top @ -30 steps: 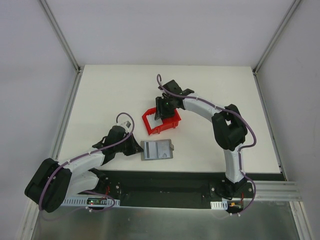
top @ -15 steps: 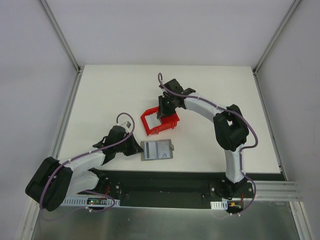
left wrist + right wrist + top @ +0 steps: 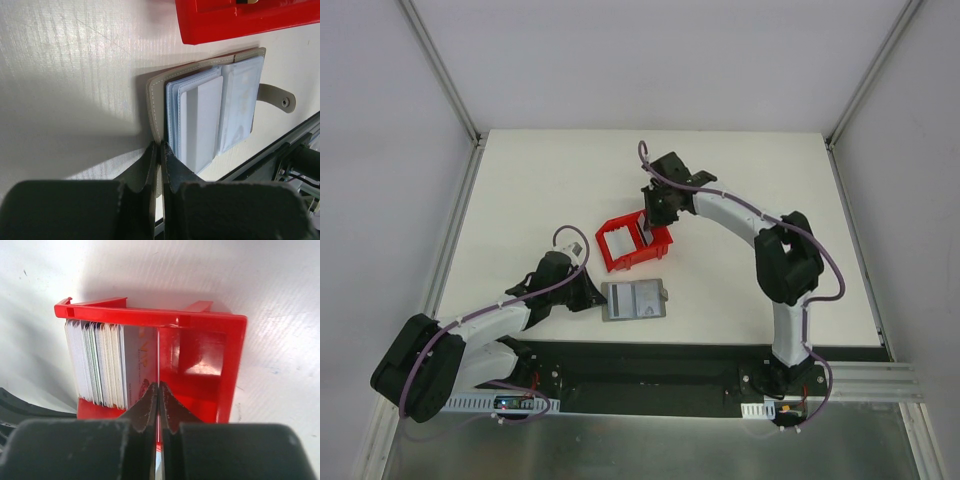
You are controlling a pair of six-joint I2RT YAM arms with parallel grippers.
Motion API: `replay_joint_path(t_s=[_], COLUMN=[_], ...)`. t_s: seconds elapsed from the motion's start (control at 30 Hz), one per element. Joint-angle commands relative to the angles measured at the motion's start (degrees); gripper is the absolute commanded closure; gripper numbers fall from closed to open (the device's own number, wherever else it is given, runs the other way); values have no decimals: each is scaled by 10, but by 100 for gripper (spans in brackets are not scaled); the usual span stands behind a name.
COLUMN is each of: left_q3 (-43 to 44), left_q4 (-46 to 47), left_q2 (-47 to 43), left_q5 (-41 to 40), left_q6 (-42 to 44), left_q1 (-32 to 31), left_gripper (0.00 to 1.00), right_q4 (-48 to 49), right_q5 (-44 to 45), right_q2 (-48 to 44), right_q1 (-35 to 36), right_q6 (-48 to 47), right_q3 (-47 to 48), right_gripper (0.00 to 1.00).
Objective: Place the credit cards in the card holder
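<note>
your right gripper (image 3: 158,387) pinches one card (image 3: 158,355) edge-on, with the other credit cards (image 3: 97,362) stacked just left of its fingertips in the red bin (image 3: 150,317). your left gripper (image 3: 160,148) clamps the near edge of the open card holder (image 3: 235,100). likely next: lift the card clear, then line it up with a slot.

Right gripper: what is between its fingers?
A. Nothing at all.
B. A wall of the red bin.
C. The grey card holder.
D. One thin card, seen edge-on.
D: in the right wrist view the right gripper is shut on one credit card seen edge-on, beside the stack of cards standing in the red bin.
</note>
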Motion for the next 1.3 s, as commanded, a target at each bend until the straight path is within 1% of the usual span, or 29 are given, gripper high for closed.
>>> replay_joint_path(t_s=[0.0,0.2,0.27,0.33,0.4,0.5,0.53,0.67,0.77,0.97,1.27], left_q3=[5,1,-1,-2,-2,-5,-6,-10,-15,-27,-27], left_q4=[4,1,0,-2,-2,-3,-3,-2,-2,-2,-2], left_q2=[-11,-19,-23,-26,-31,-38,-39,-53,-73,-101,-106], left_q5=[12,11,11,11,14,18,21,32,40,45,48], left_q6=[14,12,12,13,13,13,14,18,24,31,35], left_q1=[2,2,2,2,2,2,2,2,2,2,2], left_gripper=[100,100,100,100,100,100,100,100,100,100,100], right_q4=[-22,-8,7,38,76,153,174,231,253,275,276], right_q5=[61,73,75,78,95,119,151,195,203,191,183], right_q2=[-74,-154,-188,-229,-274,-315,-321,-309,-284,-247,-214], right_q1=[-1,4,13,28,53,108,137,211,236,256,272], right_q6=[-37,-33,-19,15,47,108,123,162,176,192,206], right_q3=[26,-16,-46,-108,-163,-253,-272,-311,-314,-307,-308], right_gripper=[100,100,100,100,100,100,100,100,100,100,100])
